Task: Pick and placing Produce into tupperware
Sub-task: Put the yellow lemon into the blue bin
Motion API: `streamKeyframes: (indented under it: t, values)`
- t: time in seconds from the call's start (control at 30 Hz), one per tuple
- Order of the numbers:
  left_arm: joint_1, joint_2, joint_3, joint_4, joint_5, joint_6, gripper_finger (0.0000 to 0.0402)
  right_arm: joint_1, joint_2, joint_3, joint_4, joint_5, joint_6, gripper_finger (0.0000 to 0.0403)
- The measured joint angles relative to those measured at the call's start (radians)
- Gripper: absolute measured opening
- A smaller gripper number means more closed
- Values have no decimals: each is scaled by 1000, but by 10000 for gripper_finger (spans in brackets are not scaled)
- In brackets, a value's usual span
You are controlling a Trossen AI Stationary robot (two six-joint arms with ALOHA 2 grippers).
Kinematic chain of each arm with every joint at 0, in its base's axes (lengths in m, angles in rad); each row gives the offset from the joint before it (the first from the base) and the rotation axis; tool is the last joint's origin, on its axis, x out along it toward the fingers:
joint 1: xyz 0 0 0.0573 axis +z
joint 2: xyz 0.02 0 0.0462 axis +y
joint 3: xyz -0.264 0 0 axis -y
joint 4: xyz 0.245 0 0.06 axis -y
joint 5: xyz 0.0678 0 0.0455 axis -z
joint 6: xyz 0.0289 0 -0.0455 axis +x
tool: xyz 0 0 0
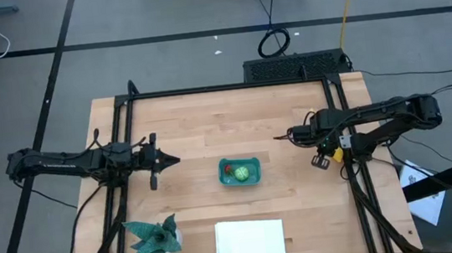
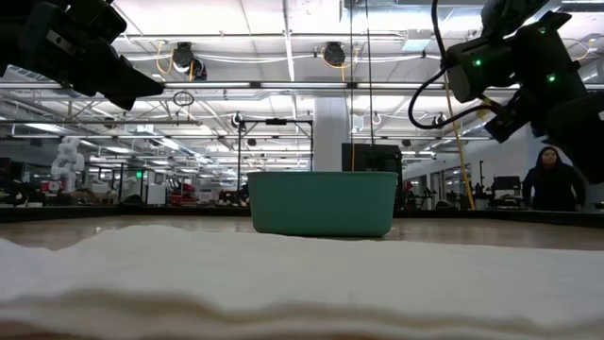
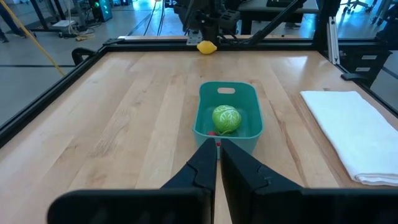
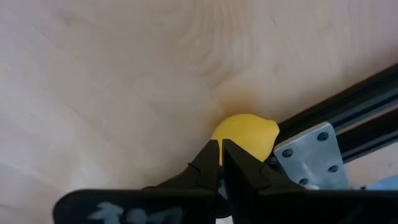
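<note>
Centrally, teal tub (image 1: 240,172) holds green and red produce; yellow lemon (image 4: 244,137) sits against right tabletop frame (image 4: 336,134), both grippers' fingers pressed together, empty.

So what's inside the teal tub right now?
The small teal plastic tub holds the round light-green toy vegetable and a small red toy piece beside it, mostly hidden in the left wrist view. The yellow toy fruit lies outside, by the table's right edge.

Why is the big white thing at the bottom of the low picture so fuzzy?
In the low view, the folded white cloth lies nearest the camera, so it blurs, while the teal tub behind looks sharp. In the left wrist view, the same cloth shows crisp folds under even light.
</note>
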Motion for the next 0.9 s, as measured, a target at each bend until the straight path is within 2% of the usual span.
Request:
streamKeyframes:
  t: [0.27, 0.5, 0.9]
  values:
    - [0, 0, 0, 0, 0, 0, 26, 0, 0, 0, -7, 4, 177, 13]
    - [0, 0, 0, 0, 0, -4, 26, 0, 0, 0, -92, 4, 324, 13]
    - [0, 0, 0, 0, 1, -4, 26, 0, 0, 0, -124, 2, 364, 13]
